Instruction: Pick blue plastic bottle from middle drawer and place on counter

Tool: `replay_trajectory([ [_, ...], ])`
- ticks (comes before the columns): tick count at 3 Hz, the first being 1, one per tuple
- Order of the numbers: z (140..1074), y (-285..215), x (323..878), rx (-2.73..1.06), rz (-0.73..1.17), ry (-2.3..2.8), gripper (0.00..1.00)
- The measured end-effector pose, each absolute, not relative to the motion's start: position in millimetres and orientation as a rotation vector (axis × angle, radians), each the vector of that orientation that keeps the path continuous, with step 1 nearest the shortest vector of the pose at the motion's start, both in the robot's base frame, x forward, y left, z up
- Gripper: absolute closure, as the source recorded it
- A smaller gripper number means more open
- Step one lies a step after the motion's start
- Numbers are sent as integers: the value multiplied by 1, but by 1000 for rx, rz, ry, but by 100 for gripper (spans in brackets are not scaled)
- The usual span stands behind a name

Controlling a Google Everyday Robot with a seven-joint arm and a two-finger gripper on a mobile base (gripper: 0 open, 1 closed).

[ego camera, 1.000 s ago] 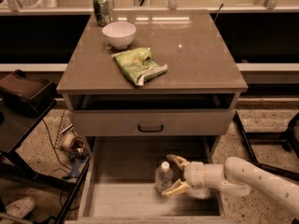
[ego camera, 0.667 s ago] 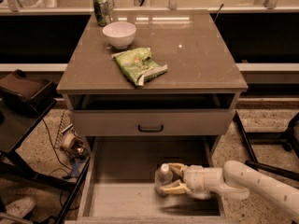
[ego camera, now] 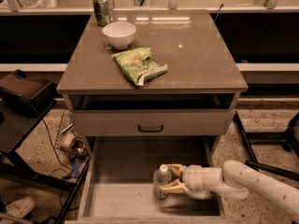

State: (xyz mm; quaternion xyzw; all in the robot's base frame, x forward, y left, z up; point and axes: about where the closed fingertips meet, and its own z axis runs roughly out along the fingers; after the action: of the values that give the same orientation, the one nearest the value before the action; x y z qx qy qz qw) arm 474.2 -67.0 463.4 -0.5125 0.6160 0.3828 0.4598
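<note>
The blue plastic bottle (ego camera: 162,182), clear with a white cap, stands upright on the pale floor of the open middle drawer (ego camera: 119,197), right of centre. My gripper (ego camera: 166,178) reaches in from the right on a white arm. Its two tan fingers (ego camera: 174,187) straddle the bottle and sit against its sides at mid-height. The bottle's base looks to be at the drawer floor. The counter (ego camera: 191,55) is the grey-brown slab on top of the cabinet, above and behind the gripper.
On the counter sit a green soda can (ego camera: 101,9), a white bowl (ego camera: 119,33) and a green snack bag (ego camera: 138,65). The grey drawer front with a dark handle (ego camera: 150,127) overhangs the open drawer. A black cart (ego camera: 23,92) and cables (ego camera: 70,146) are at left.
The gripper has slid slightly left and down in the drawer. The fingers have come in around the bottle, which still stands upright.
</note>
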Motion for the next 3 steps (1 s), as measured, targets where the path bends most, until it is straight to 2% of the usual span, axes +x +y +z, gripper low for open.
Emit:
replay_trajectory([
  [2,494,-64,471,-1266,982,1524,100],
  [3,609,-70,467,-1276,1057,1568,100],
])
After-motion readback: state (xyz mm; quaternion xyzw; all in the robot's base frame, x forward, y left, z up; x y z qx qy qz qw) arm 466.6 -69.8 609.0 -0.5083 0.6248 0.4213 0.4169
